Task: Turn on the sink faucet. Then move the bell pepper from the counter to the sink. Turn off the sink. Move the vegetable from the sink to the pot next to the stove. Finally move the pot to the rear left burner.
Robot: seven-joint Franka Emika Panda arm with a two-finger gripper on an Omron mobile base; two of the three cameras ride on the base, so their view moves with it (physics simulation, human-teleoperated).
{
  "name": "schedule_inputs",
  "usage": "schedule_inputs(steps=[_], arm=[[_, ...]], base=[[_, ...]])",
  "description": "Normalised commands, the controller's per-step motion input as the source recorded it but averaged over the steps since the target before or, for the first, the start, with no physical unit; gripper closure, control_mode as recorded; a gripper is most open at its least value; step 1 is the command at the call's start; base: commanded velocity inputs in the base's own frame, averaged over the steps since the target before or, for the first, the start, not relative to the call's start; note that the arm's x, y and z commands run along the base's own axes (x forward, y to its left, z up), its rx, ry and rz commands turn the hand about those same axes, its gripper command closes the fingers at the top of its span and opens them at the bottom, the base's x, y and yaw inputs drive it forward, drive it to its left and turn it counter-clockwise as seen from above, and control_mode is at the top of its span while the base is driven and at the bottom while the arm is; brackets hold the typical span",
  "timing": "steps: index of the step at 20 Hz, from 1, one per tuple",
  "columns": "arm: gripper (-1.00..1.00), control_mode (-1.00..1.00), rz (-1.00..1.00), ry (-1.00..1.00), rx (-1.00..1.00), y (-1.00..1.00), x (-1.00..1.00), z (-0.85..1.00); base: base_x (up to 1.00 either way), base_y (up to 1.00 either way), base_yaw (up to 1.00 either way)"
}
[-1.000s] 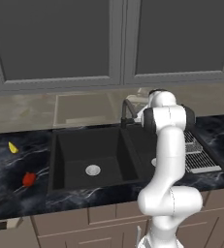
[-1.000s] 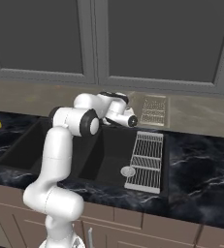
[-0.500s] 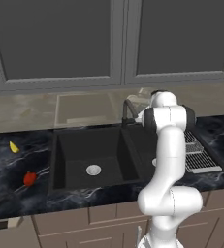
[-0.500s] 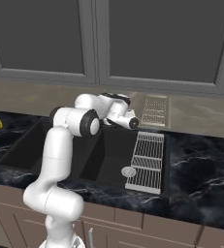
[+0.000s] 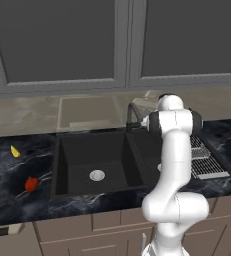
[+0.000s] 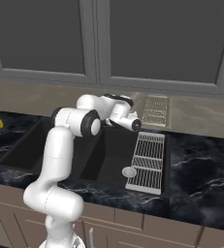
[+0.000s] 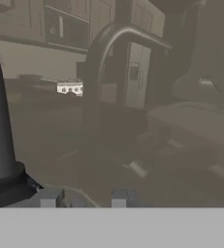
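Sink faucet [image 5: 132, 116]: slim dark gooseneck, upright at the rear rim of the sink [image 5: 77, 150], centre of the left base frame; long axis vertical, and in the hand view [image 7: 104, 72] its arch curves over from left of centre toward the upper right. Hand [image 6: 134, 124]: at the centre of the right base frame, just beside the faucet at the back of the sink, close under the wall; in the hand view the two finger tips [image 7: 49, 197] sit at the bottom edge well apart, the gripper open. Sink: matte black double basin; left basin open and unobstructed with a round silver drain [image 5: 97, 175] on its floor. Wire rack [image 6: 148, 162]: silver, lying over the right part of the sink, right of centre in the right base frame, a second drain [image 6: 129, 171] beside its lower left corner. Bell pepper [image 5: 31, 184]: small, red, lumpy, on the black veined table [image 5: 12, 190] at the lower left of the left base frame, near the sink's left rim, well apart from the hand. Yellow wedge [image 5: 15, 151]: on the table above the pepper, further left. Grey cupboard doors [image 5: 62, 40] span the top.
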Motion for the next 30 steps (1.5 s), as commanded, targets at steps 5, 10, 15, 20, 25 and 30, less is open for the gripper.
schedule_inputs(steps=[5,10,15,20,25,30], arm=[[1.00,-1.00,0.00,0.00,0.02,-0.72,-0.24,-0.77],[1.00,-1.00,0.00,0.00,0.02,-0.63,-0.22,-0.72],[-1.00,-1.00,0.00,0.00,0.03,-0.31,-0.03,-0.33],[-1.00,-1.00,0.00,0.00,0.03,-0.02,-0.10,0.00],[-1.00,-1.00,0.00,-0.05,0.07,-0.15,-0.33,0.25],[-1.00,-1.00,0.00,-0.06,0.04,-0.19,-0.46,0.46]], base=[[0.00,0.00,0.00],[0.00,0.00,0.00],[0.00,0.00,0.00],[0.00,0.00,0.00],[0.00,0.00,0.00],[0.00,0.00,0.00]])
